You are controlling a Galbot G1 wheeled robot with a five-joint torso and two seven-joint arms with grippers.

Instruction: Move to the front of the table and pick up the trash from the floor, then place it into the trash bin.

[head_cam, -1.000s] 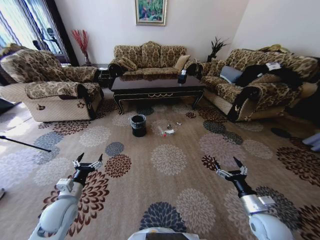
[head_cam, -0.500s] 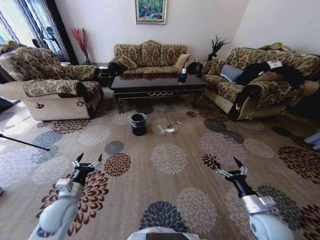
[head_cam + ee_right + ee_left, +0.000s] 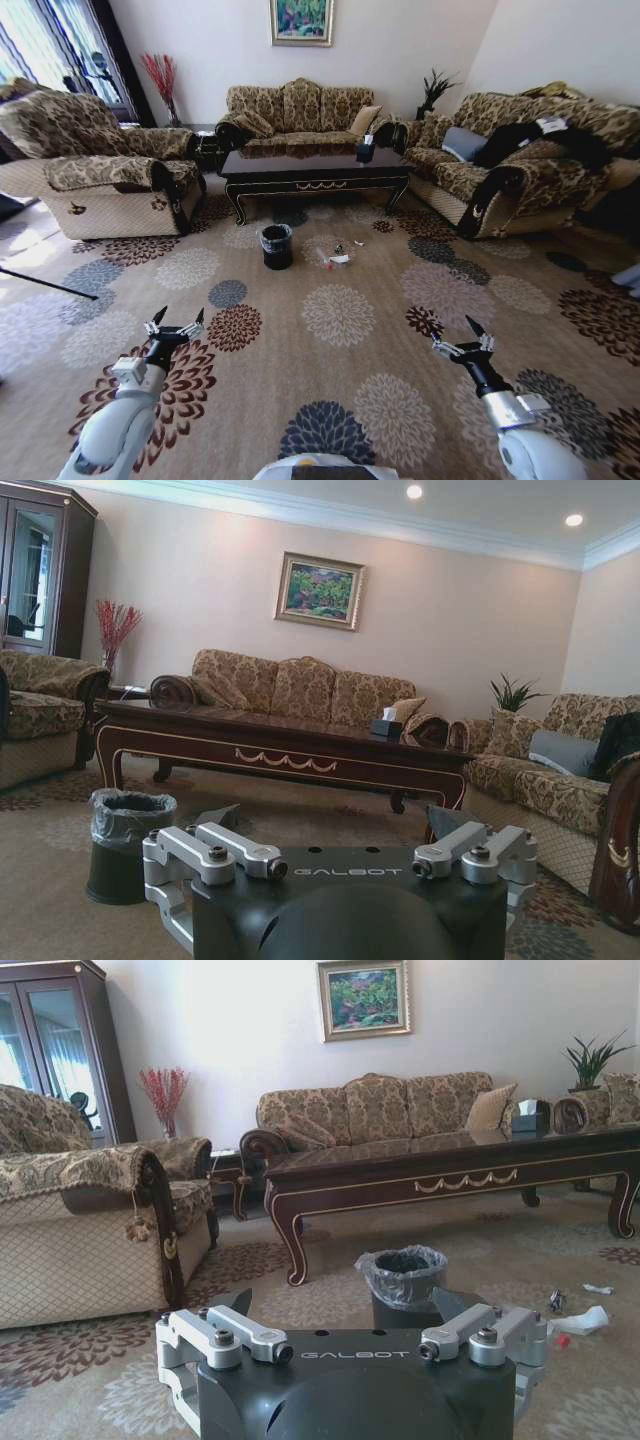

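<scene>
The left gripper (image 3: pixel 176 325) and the right gripper (image 3: pixel 462 337) are being held out low ahead of the robot, each with its fingers spread wide and nothing held or touched between them. The trash (image 3: pixel 338 259) is being seen well ahead of both grippers, lying on the floor (image 3: pixel 340 380) just in front of the table (image 3: pixel 315 169), toward the middle of its front edge; a white paper wad and a few small scraps can be made out, but the long axis of any bottle cannot be told from here. The trash bin (image 3: pixel 277 248) is standing upright just beside the litter, on the robot's left of it and apart from it, also near the table's front edge. The litter is judged to lie almost straight ahead, with neither arm clearly favoured, though both are far out of reach. The drive to the table is therefore judged to be under way, with picking up not yet begun.
</scene>
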